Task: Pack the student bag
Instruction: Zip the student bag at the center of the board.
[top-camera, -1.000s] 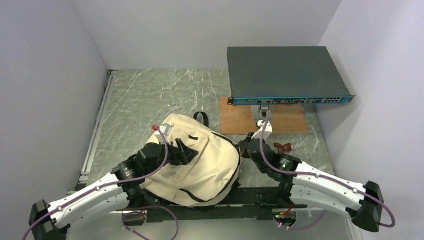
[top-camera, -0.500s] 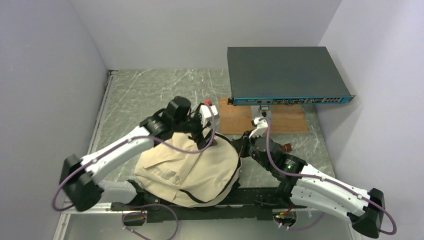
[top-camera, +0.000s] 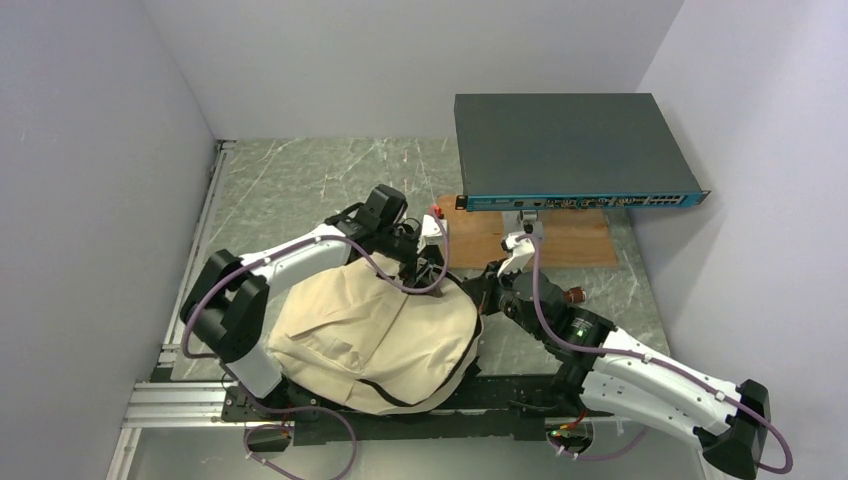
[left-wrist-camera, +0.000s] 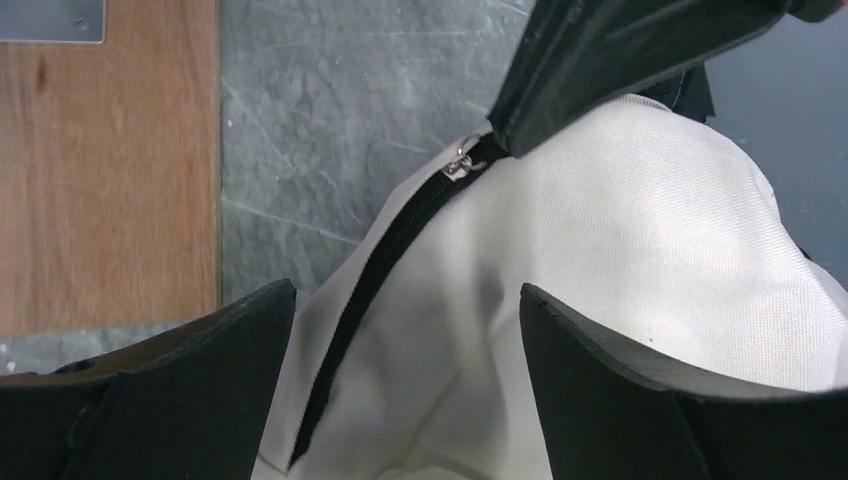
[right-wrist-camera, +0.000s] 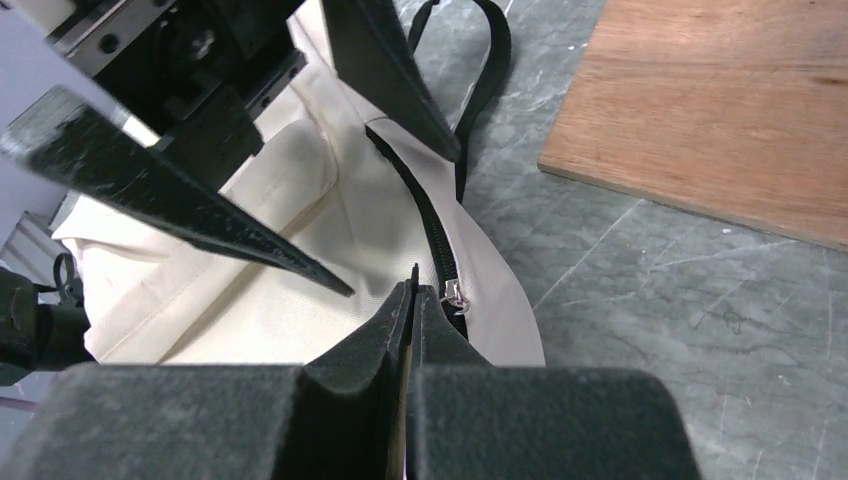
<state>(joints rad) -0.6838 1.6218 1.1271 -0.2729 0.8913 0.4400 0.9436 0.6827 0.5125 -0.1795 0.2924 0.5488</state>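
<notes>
The cream student bag (top-camera: 370, 330) lies on the table between the two arms, its black zipper (left-wrist-camera: 390, 250) running along the right side. My right gripper (top-camera: 479, 294) is at the bag's right edge. Its jaws are shut on a thin dark zipper pull (right-wrist-camera: 414, 274), right beside the metal slider (right-wrist-camera: 456, 295). My left gripper (top-camera: 426, 268) reaches over the bag's far end and hangs open just above the fabric (left-wrist-camera: 600, 250) and zipper, holding nothing. In the right wrist view its two black fingers (right-wrist-camera: 200, 210) spread above the bag.
A dark network switch (top-camera: 575, 150) stands at the back right over a wooden board (top-camera: 480, 240). A small reddish-brown object (top-camera: 572, 296) lies right of the right arm. An aluminium rail (top-camera: 195, 260) runs along the left wall. Grey walls enclose the table.
My left arm has swung from the bag's front face to its far right end, near the right gripper, and its jaws have opened wider. The right gripper has stayed shut at the bag's edge.
</notes>
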